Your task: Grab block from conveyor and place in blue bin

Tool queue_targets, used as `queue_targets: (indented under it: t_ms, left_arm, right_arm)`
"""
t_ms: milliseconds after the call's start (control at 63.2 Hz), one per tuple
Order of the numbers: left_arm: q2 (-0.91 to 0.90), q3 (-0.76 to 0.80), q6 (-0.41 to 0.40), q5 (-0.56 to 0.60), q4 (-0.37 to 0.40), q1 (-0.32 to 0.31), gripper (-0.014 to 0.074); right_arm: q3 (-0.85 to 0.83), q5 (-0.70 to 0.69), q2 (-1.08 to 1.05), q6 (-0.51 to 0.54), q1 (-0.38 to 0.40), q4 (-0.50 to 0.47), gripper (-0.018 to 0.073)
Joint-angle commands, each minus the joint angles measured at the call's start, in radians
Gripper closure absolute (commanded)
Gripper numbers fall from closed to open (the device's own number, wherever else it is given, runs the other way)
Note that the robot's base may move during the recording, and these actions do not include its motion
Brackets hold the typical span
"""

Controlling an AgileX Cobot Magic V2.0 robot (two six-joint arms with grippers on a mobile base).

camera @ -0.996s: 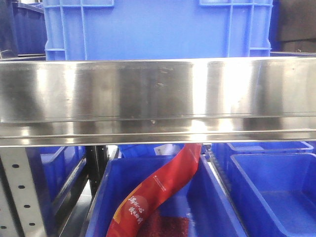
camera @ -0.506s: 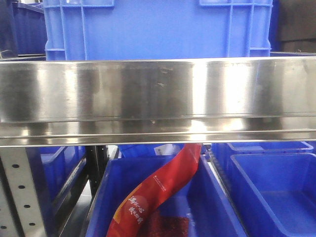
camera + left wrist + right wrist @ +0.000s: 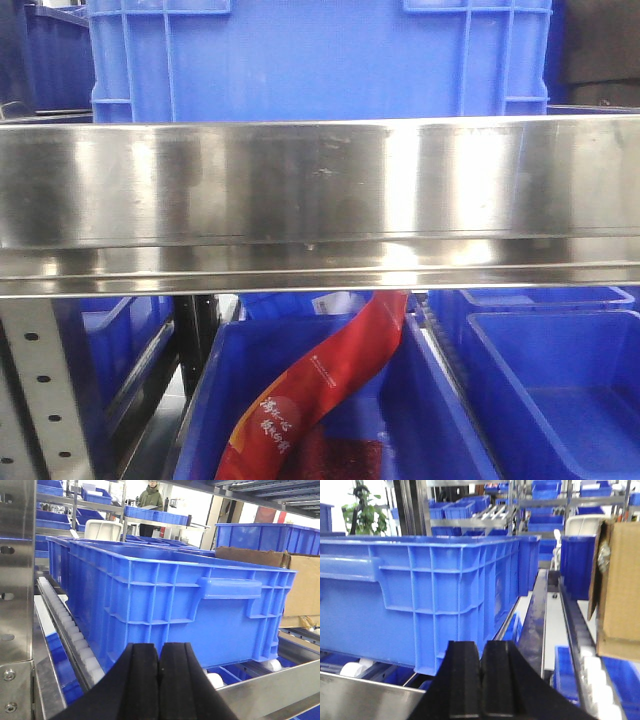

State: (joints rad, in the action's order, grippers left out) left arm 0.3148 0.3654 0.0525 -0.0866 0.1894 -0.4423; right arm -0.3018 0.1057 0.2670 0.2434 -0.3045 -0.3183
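Your left claw (image 3: pixel 159 680) and right claw (image 3: pixel 480 680) are both clenched on nothing, facing the ribbed crate (image 3: pixel 170 600) on the shelf. The red packet (image 3: pixel 320 390) lies in the blue bin (image 3: pixel 420 420) below the steel rail (image 3: pixel 320 200). Its long axis runs from 7 o'clock to 1 o'clock, the upper end propped on the back wall. Being limp, it could slump or snag the rim if nudged.
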Motion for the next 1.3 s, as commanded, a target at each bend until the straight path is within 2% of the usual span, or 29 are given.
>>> queue_targets:
  t_ms: [0, 95, 158, 332, 490, 664, 980, 1281]
  left_arm:
    - [-0.004, -0.001, -0.002, 0.021, 0.008, 0.001, 0.0707]
    - [-0.004, -0.001, -0.002, 0.021, 0.008, 0.001, 0.0707]
    - [-0.004, -0.001, -0.002, 0.021, 0.008, 0.001, 0.0707]
    - [-0.004, -0.001, -0.002, 0.021, 0.008, 0.001, 0.0707]
    - [-0.006, -0.001, -0.002, 0.021, 0.008, 0.001, 0.0707]
    - [-0.006, -0.001, -0.002, 0.021, 0.008, 0.001, 0.0707]
    - [-0.006, -0.001, -0.002, 0.021, 0.008, 0.001, 0.0707]
    - [-0.006, -0.001, -0.002, 0.021, 0.008, 0.001, 0.0707]
  right_arm:
    - [0.029, -0.041, -0.052, -0.011, 0.008, 0.077, 0.0721]
    - [0.09, -0.037, -0.13, -0.153, 0.049, 0.164, 0.0721]
    - [0.135, -0.035, -0.181, -0.22, 0.086, 0.188, 0.0721]
    - [0.247, -0.018, -0.267, -0.22, 0.185, 0.22, 0.0721]
    - [0.302, -0.032, -0.267, -0.22, 0.223, 0.22, 0.0721]
    - [0.302, -0.02, -0.267, -0.164, 0.223, 0.232, 0.0721]
    - [0.302, -0.1, -0.267, -0.165, 0.223, 0.234, 0.0721]
    - [0.302, -0.106, -0.267, -0.165, 0.223, 0.198, 0.0721]
